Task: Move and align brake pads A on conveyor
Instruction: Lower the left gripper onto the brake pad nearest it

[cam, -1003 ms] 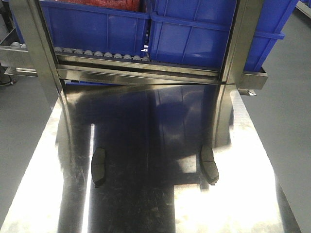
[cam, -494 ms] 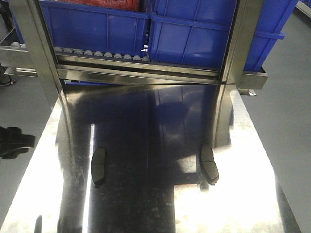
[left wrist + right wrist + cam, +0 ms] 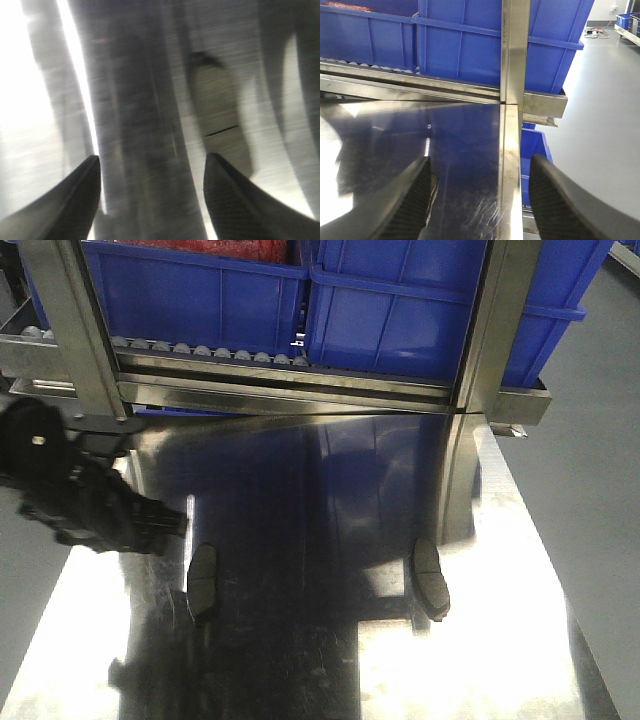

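While the left arm hangs low over the left side of the steel table, things stand as follows.

Left gripper: the two dark fingers are spread wide apart and nothing is between them, so it is released.

Left brake pad: it lies flat on the steel table, just beside the tip of the left arm. Whether they touch, I cannot tell. In the left wrist view it is blurred, lying beyond the right-hand finger, with a thin groove across its middle.

Right brake pad: it lies flat on the same table, well apart from the left one, its long side running away from the camera.

Right gripper: the fingers are held wide apart and grasp nothing. A steel post shows in the gap between them.

Blue bins: they stand side by side on a roller rack behind the far edge of the table.
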Robot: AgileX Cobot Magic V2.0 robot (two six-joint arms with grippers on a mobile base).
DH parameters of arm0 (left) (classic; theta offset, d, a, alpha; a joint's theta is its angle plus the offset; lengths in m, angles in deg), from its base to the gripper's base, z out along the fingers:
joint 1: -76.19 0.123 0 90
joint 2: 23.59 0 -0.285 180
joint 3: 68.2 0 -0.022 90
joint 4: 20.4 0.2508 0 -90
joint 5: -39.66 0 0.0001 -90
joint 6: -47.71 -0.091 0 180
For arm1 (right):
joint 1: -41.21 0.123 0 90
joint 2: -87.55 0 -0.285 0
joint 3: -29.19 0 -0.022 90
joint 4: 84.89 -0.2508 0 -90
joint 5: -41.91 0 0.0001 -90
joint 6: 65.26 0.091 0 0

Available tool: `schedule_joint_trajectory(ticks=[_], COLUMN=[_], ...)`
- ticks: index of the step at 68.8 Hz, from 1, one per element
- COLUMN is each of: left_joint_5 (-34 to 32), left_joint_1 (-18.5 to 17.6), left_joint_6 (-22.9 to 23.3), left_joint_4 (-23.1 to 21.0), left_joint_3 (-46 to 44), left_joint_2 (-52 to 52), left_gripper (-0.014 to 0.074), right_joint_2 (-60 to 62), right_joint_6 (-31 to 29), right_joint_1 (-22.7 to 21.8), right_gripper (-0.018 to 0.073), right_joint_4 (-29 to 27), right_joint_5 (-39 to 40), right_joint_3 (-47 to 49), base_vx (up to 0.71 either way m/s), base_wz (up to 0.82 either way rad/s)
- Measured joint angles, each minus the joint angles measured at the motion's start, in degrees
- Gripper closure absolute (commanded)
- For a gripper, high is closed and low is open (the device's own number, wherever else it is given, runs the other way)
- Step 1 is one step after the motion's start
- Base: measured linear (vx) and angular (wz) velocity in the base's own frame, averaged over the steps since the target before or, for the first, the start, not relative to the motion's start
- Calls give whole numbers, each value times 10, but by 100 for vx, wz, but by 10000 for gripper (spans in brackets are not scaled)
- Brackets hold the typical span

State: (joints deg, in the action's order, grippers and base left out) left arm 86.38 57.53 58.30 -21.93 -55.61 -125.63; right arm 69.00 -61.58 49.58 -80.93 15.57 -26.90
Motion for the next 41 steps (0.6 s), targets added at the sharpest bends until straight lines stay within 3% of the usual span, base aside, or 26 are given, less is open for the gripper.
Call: schedule_joint_trajectory(ticks=[15,41], left_joint_5=[7,17], left_joint_1=[-49,-80], left_joint_6=[59,141], left_joint_4=[-2,-2], left_joint_3=[-47,-69], left_joint_2=[-63,-124], left_gripper=[163,82], right_joint_2=[0,0], right_joint_6=[0,0], right_joint_1=[0,0], right_gripper=[136,136], right_joint_4=[0,0], right_joint_5=[0,0], right_joint_3=[0,0], base_vx=[0,0], base_wz=[0,0])
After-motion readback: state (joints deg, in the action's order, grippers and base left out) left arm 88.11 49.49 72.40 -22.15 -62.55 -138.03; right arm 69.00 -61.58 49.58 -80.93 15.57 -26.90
